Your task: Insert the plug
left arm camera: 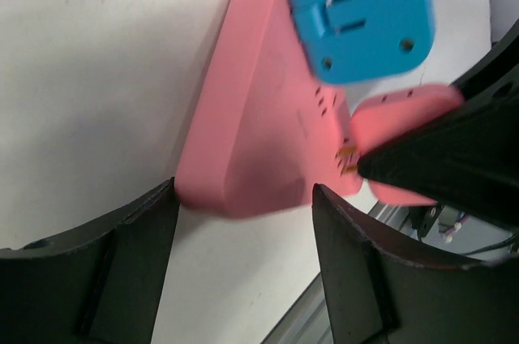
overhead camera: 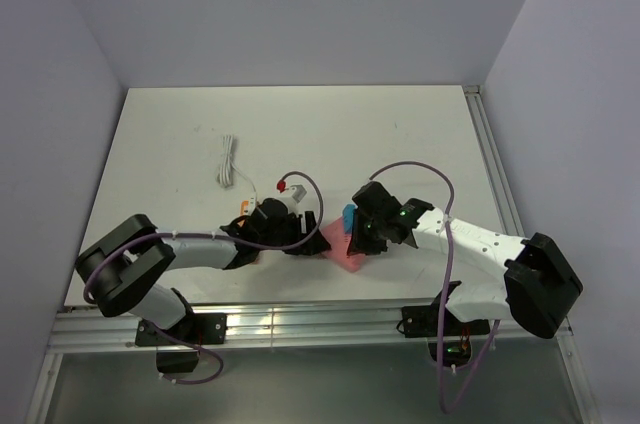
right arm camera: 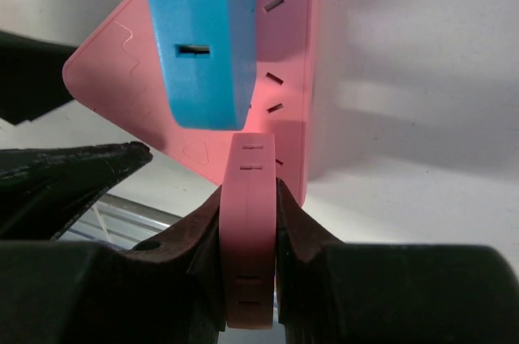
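We see the right gripper [right arm camera: 247,194] clamped on the pink square plug [right arm camera: 247,267] near the blue plug [right arm camera: 207,44] at the socket block [right arm camera: 122,92] — the left gripper [left arm camera: 243,190] straddles the block's corner, grip unclear.

Both arms look the same build: the left arm [overhead camera: 200,249] and the right arm [overhead camera: 480,244] have smooth white link shells set between chunky matte-black joint housings, rounded like drums at the shoulders. A thin purple cable [overhead camera: 410,164] loops loosely off each one. A small green light [overhead camera: 403,211] glows on the right wrist. Close up, the left fingers [left arm camera: 105,271] and right fingers [right arm camera: 300,234] are plain black plastic, broad, narrowing toward the tips
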{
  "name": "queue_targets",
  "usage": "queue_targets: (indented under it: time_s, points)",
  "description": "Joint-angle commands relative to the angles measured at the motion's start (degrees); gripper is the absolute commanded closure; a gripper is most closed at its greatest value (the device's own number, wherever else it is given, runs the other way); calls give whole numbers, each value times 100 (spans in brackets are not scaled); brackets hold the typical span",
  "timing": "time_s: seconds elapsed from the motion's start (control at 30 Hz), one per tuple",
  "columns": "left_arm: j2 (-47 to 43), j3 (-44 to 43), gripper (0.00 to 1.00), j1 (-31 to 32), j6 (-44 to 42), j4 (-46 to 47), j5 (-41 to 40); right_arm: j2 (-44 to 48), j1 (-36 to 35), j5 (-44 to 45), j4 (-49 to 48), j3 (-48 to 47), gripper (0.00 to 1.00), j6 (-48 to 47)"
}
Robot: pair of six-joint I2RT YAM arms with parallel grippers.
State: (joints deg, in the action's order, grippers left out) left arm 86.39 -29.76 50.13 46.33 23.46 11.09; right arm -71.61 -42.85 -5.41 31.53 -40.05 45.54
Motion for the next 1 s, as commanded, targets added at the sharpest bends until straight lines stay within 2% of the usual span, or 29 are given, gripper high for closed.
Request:
queue_targets:
  time_s: [0.0, 0.1, 0.37, 0.67, 0.97]
  points:
    - [-341, 146, 31, 67, -62, -219, -1, -98, 75, 392, -94, 121, 100, -142]
    - [-386, 172, 34, 76, -36, -228, 77, -98, 75, 383, -68, 112, 100, -168]
    - [-219, 190, 33, 32, 149, 79, -11, -116, 75, 339, -68, 94, 100, -212]
    - [167, -83, 33, -214, 175, 307, 270, -72, 75, 313, -41, 59, 100, -238]
    - [63, 66, 36, -363, 447, 703, 367, -107, 66, 277, -68, 59, 100, -256]
